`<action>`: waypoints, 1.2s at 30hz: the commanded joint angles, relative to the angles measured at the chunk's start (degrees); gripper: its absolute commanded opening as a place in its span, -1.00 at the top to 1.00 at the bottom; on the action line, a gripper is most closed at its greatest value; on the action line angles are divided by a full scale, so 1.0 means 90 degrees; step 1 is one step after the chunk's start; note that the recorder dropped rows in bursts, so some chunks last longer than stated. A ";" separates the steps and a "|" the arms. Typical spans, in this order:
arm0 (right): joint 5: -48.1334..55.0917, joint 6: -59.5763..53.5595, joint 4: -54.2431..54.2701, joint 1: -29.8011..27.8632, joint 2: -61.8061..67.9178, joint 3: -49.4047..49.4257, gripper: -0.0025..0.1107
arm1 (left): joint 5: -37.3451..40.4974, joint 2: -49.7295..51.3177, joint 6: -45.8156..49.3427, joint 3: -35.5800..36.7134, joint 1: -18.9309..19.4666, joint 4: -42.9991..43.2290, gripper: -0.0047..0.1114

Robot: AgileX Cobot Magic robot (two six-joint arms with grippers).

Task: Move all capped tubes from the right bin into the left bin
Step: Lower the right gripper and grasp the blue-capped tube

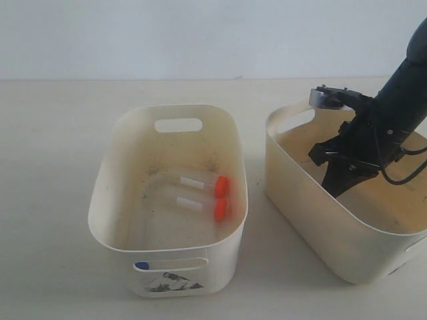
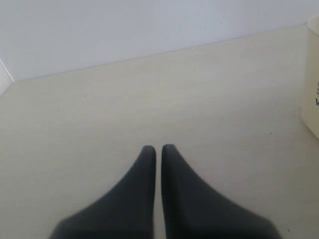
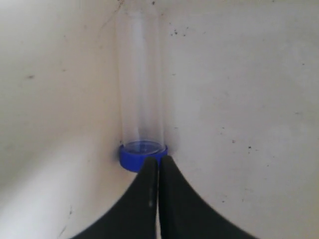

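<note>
Nearest the exterior camera stood the left bin, off-white and dirt-speckled inside. It had a dark torn label under its front handle slot and a small blue spot at the end of that slot. On its floor lay a nearer orange-capped tube and a farther orange-capped tube, parallel and just beside each other, with their caps toward the right bin. That yellower bin sat near the left one but apart from it, on the pale table. The dark right arm slanted down into it, its lower end hidden behind the bin's near wall. In the right wrist view the right gripper had its fingers pressed together with only a thin slit between them, clasping nothing. Its tips met the blue cap of the blue-capped tube, which lay on the bin's speckled inner surface and pointed away from the fingers. The left gripper, seen only in its own wrist view, was likewise closed and empty above bare table, with the left bin's wall at the edge of that view. A plain white wall rose behind the table.
</note>
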 commanded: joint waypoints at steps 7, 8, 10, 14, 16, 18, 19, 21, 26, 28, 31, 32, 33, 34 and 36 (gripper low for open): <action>-0.0170 -0.0089 -0.0293 -0.0045 0.0181 -0.0004 0.96 | -0.0026 0.0003 -0.0061 -0.0023 -0.0009 -0.0020 0.84; -0.0215 -0.0089 -0.0266 -0.0045 0.0206 -0.0004 0.96 | -0.0026 0.0003 -0.0061 -0.0023 -0.0009 -0.0020 0.84; -0.0372 -0.0089 -0.0266 -0.0045 0.0206 -0.0004 0.96 | -0.0026 0.0003 -0.0061 -0.0023 -0.0009 -0.0020 0.84; -0.0528 -0.0089 -0.0266 -0.0045 0.0206 -0.0004 0.96 | -0.0026 0.0003 -0.0061 -0.0023 -0.0009 -0.0020 0.84; -0.0527 -0.0089 -0.0250 -0.0045 0.0206 -0.0004 0.96 | -0.0026 0.0003 -0.0061 -0.0023 -0.0009 -0.0020 0.84; -0.0527 -0.0089 -0.0220 -0.0045 0.0206 -0.0004 0.96 | -0.0026 0.0003 -0.0061 -0.0023 -0.0009 -0.0020 0.84; -0.0527 -0.0089 -0.0189 -0.0045 0.0206 -0.0004 0.96 | -0.0026 0.0003 -0.0061 -0.0023 -0.0009 -0.0020 0.84; -0.0527 -0.0089 -0.0179 -0.0045 0.0206 -0.0004 0.96 | -0.0026 0.0003 -0.0061 -0.0023 -0.0009 -0.0020 0.84; -0.0374 -0.0077 -0.0177 -0.0045 0.0206 -0.0004 0.96 | -0.0026 0.0003 -0.0061 -0.0023 -0.0009 -0.0020 0.84; -0.0329 -0.0077 -0.0177 -0.0045 0.0233 -0.0004 0.96 | -0.0026 0.0003 -0.0061 -0.0023 -0.0009 -0.0020 0.84; -0.0329 -0.0053 -0.0177 -0.0045 0.0337 -0.0004 0.96 | -0.0026 0.0003 -0.0061 -0.0023 -0.0009 -0.0020 0.84; -0.0329 -0.0053 -0.0177 -0.0045 0.0368 -0.0004 0.96 | -0.0026 0.0003 -0.0061 -0.0023 -0.0009 -0.0020 0.84; -0.0329 -0.0053 -0.0141 -0.0045 0.0425 -0.0004 0.96 | -0.0026 0.0003 -0.0061 -0.0023 -0.0009 -0.0020 0.84; -0.0300 -0.0053 -0.0118 -0.0045 0.0455 -0.0004 0.96 | -0.0026 0.0003 -0.0061 -0.0023 -0.0009 -0.0020 0.84; -0.0283 -0.0053 -0.0072 -0.0045 0.0569 -0.0004 0.96 | -0.0026 0.0003 -0.0061 -0.0023 -0.0009 -0.0020 0.84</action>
